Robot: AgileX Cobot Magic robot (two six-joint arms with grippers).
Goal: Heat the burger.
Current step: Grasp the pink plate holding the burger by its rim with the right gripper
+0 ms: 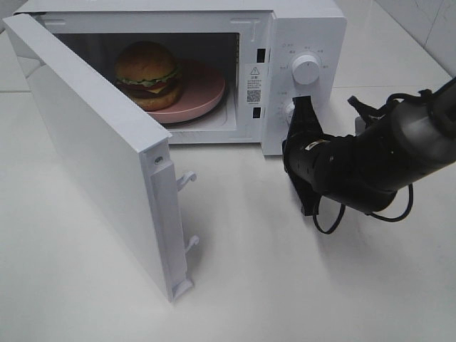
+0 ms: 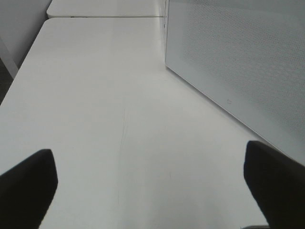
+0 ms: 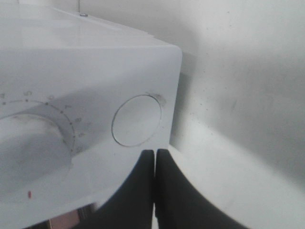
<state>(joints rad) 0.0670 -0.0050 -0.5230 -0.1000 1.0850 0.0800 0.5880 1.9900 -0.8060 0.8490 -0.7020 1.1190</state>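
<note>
The burger (image 1: 148, 75) sits on a pink plate (image 1: 206, 96) inside the white microwave (image 1: 306, 28), whose door (image 1: 92, 164) stands wide open. My right gripper (image 1: 303, 107) is shut with nothing in it. Its tips rest at the lower part of the control panel, by the lower knob (image 1: 290, 109). In the right wrist view the shut gripper (image 3: 155, 155) points just under a flat round button (image 3: 137, 120), beside a marked dial (image 3: 31, 143). My left gripper (image 2: 148, 160) is open and empty above bare table, next to the door's outer face (image 2: 238, 62). The high view does not show it.
The upper dial (image 1: 307, 69) lies above the right gripper. The open door reaches far out over the white table (image 1: 271, 285), with its latch hooks (image 1: 187, 178) pointing right. A tiled wall (image 1: 427, 21) stands behind at the right.
</note>
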